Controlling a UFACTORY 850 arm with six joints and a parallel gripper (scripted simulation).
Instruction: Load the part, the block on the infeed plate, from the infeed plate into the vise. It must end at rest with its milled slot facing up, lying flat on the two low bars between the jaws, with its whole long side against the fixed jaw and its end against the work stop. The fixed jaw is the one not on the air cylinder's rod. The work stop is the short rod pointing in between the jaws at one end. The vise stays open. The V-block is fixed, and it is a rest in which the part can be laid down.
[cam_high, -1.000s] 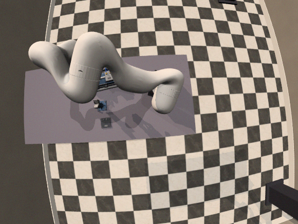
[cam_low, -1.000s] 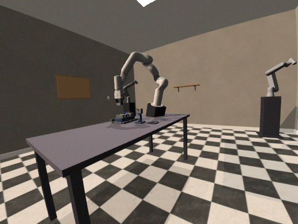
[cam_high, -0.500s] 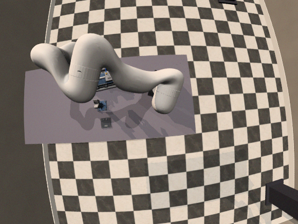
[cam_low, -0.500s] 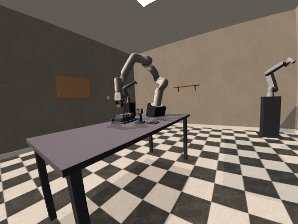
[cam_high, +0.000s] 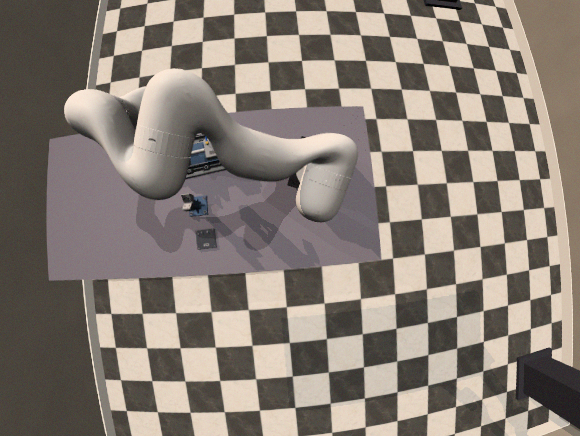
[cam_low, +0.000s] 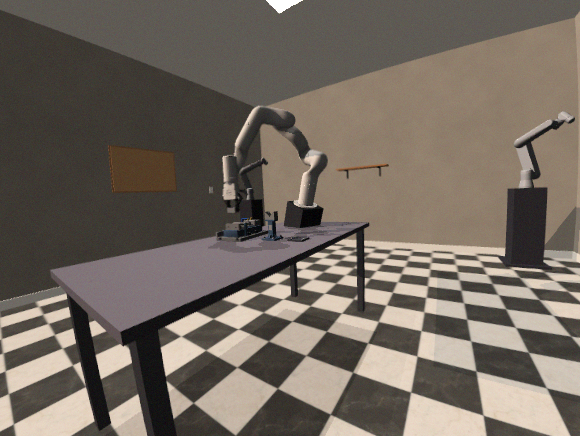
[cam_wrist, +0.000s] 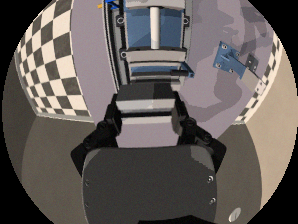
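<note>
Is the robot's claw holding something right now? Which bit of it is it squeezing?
Yes. The gripper is shut on the part, a grey block, above the vise. The fingers press its two opposite sides.

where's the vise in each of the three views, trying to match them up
Top: the vise sits left of centre, mostly hidden under the pale arm; only a blue strip shows.
Exterior: it is at mid-left on the table, directly below the gripper, at.
Wrist: top centre, ahead of the block shut in the gripper, at.
Shared landmark: the blue V-block beside the vise.
</note>
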